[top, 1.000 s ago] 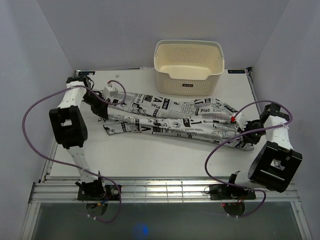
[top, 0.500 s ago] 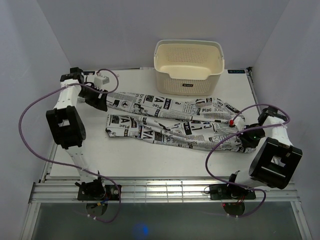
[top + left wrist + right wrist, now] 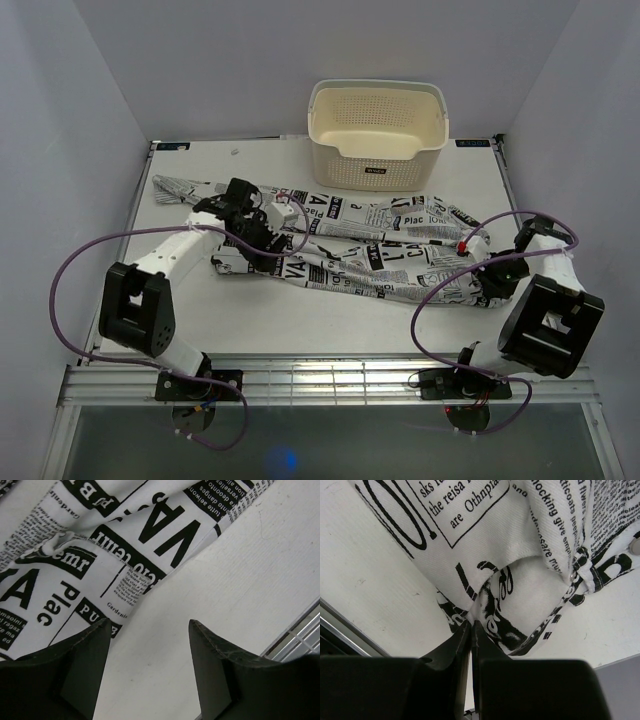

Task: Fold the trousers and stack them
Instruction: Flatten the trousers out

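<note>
The trousers, white cloth printed with black newspaper text, lie stretched across the table. One leg end reaches the far left. My left gripper hovers open at the end of the nearer leg. In the left wrist view only bare table shows between its fingers, and the printed cloth lies just beyond the left gripper. My right gripper is at the right end of the trousers. In the right wrist view the right gripper is shut, pinching a fold of the cloth.
A cream perforated basket stands at the back, just behind the trousers. The white table ends at a metal rail along the near edge. Purple cables loop beside both arms.
My left gripper opened and let go of a leg end, which now lies at the far left. It then swung right and nearer, over the other leg's end. The right gripper kept its hold.
</note>
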Robot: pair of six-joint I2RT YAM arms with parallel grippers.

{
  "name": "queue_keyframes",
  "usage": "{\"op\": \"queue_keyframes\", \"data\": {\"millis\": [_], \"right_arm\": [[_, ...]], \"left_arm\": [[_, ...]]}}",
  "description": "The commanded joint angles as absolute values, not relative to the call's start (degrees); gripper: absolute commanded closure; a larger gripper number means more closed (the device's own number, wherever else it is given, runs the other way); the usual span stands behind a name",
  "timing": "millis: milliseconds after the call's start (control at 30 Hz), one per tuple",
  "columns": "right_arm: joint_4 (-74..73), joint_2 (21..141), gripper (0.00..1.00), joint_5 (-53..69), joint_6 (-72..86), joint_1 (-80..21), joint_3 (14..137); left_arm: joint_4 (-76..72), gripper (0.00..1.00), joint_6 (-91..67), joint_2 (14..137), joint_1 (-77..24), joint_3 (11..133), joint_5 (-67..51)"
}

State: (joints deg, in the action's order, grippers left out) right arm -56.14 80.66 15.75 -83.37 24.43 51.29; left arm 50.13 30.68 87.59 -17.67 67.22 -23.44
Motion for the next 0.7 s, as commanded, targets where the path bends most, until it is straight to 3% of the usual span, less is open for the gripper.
{"op": "queue_keyframes", "data": {"millis": [0, 167, 433, 533, 567, 667], "right_arm": [[-56.2, 78.8, 0.92, 16.2, -83.2, 24.7, 50.7], [-55.8, 78.7, 0.92, 16.1, -83.1, 24.7, 49.9], [-55.5, 78.4, 0.92, 15.6, -83.3, 24.7, 49.7], [-55.4, 78.3, 0.92, 15.7, -83.2, 24.7, 49.9], [-55.5, 78.2, 0.92, 15.7, -83.2, 24.7, 50.0], [-55.6, 78.0, 0.92, 15.1, -83.3, 24.7, 50.4]], "left_arm": [[40.3, 0.27, 22.1, 86.7, -22.5, 64.9, -16.4], [38.5, 0.36, 19.6, 91.8, -27.0, 63.5, -6.8], [35.8, 0.46, 19.4, 96.2, -27.4, 61.9, -3.3], [35.2, 0.59, 19.6, 96.9, -27.4, 61.1, -1.0], [35.3, 0.70, 19.9, 96.4, -27.4, 60.9, -0.9], [36.2, 0.90, 19.7, 92.9, -26.9, 60.8, -0.6]]}}
